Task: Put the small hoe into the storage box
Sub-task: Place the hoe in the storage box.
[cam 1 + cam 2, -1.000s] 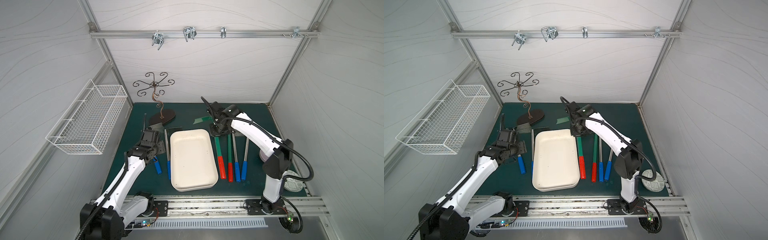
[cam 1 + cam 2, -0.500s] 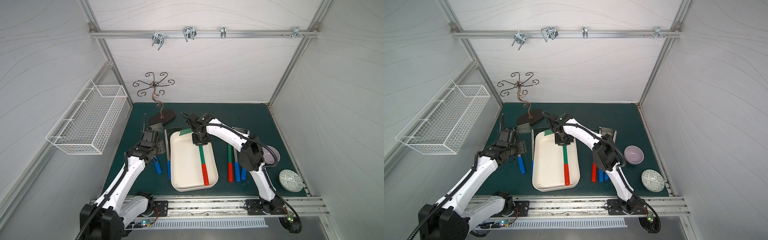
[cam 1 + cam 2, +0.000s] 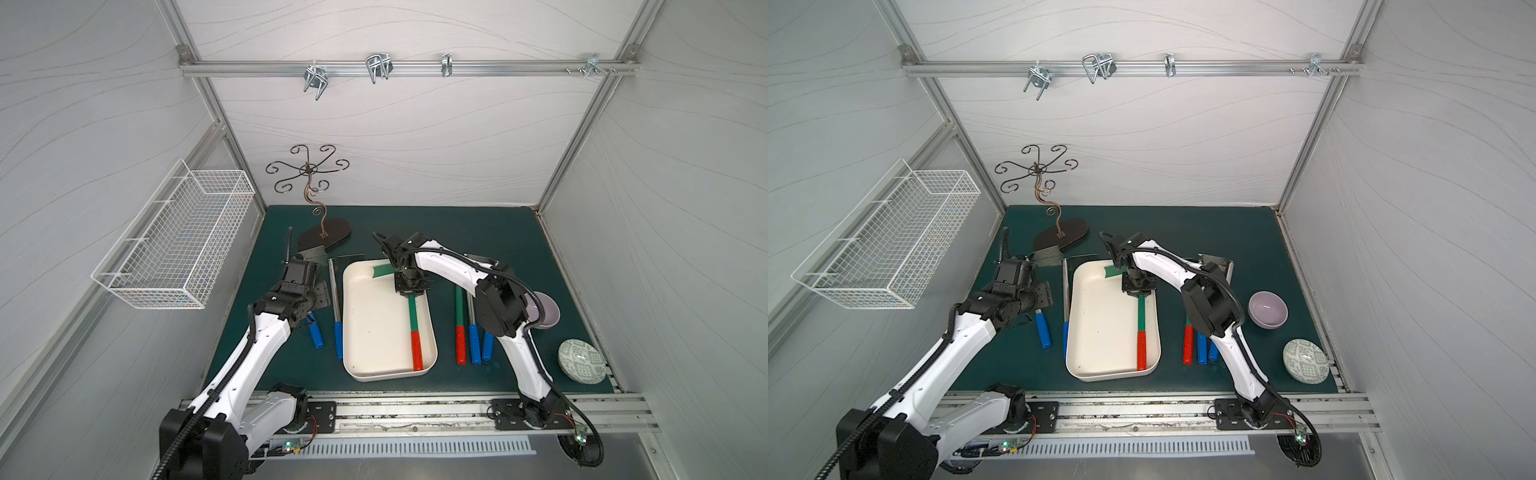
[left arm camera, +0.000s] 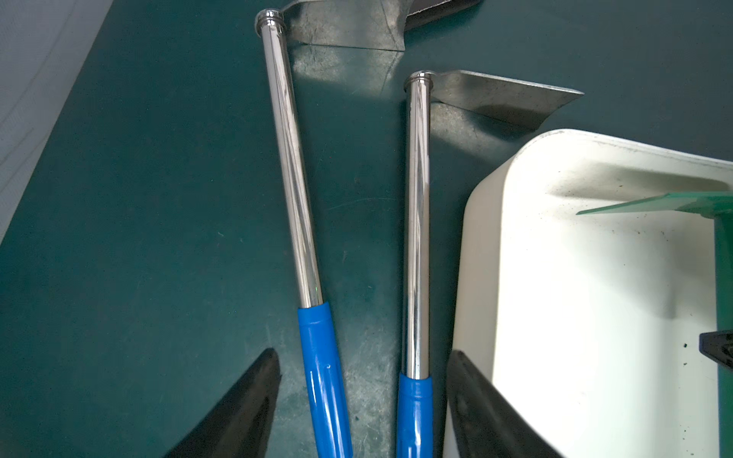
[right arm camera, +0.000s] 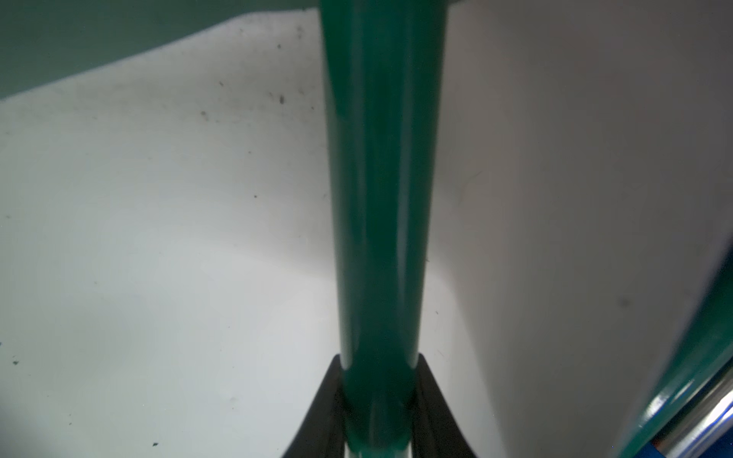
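The storage box (image 3: 365, 324) (image 3: 1096, 328), a shallow cream tray, lies mid-table. My right gripper (image 3: 409, 291) (image 3: 1137, 289) (image 5: 377, 396) is shut on the green shaft of the small hoe (image 3: 412, 316) (image 3: 1141, 316) (image 5: 380, 198). The hoe runs along the box's right side, green blade at the far end and red grip in the near right corner. My left gripper (image 3: 316, 291) (image 4: 363, 353) hovers open to the box's left, holding nothing. Beneath it two blue-handled steel hoes (image 4: 293, 178) (image 4: 416, 218) lie on the mat.
Right of the box lie another green-and-red hoe (image 3: 459, 324) and two blue-handled ones (image 3: 473, 345). A purple bowl (image 3: 546, 313) and a patterned dish (image 3: 581, 359) sit at the right edge. A wire basket (image 3: 174, 245) hangs on the left wall. A hook stand (image 3: 324, 237) stands at the back.
My right gripper has carried the green hoe leftward off the mat into the box, then moved it back toward the box's right side. The left arm has stayed still.
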### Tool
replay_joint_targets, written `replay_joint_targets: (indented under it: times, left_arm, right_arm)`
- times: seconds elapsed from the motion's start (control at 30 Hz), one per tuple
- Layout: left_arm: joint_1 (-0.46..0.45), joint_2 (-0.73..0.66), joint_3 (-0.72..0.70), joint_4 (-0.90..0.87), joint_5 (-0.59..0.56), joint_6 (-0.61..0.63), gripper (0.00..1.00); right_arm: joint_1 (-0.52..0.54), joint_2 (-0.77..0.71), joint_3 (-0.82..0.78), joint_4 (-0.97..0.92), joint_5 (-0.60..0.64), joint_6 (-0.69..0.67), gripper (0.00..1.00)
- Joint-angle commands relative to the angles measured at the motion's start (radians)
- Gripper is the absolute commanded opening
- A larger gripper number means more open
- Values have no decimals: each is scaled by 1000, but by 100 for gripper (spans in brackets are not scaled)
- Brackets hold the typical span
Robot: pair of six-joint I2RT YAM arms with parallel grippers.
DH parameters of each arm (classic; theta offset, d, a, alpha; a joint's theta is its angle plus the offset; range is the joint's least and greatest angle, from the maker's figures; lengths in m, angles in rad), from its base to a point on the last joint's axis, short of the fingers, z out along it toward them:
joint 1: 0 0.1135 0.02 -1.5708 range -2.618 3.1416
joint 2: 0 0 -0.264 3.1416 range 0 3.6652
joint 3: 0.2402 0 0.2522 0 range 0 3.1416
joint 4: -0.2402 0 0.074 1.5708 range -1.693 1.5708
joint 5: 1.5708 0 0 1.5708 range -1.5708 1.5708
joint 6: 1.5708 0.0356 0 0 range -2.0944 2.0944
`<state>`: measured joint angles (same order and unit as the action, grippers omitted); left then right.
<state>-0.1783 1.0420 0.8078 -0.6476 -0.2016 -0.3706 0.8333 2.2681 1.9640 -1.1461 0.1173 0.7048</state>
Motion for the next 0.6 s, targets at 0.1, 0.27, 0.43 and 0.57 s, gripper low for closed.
replay_joint_targets:
  times: [0.1,0.27,0.43,0.57]
  left_arm:
    - [0,-2,41,3,-9,-9,69]
    - [0,1,41,3,-9,-9,69]
    - [0,3,43,2,-9,-8,69]
    - [0,4,41,5,-5,-10,69]
  right_arm:
    - [-2,35,10,14,11,-5,0]
    - [-3,58,32,13,15,-2,2]
    - [-4,71,47,3,19,2,9]
    - [-3,64,54,-10,28,-4,18]
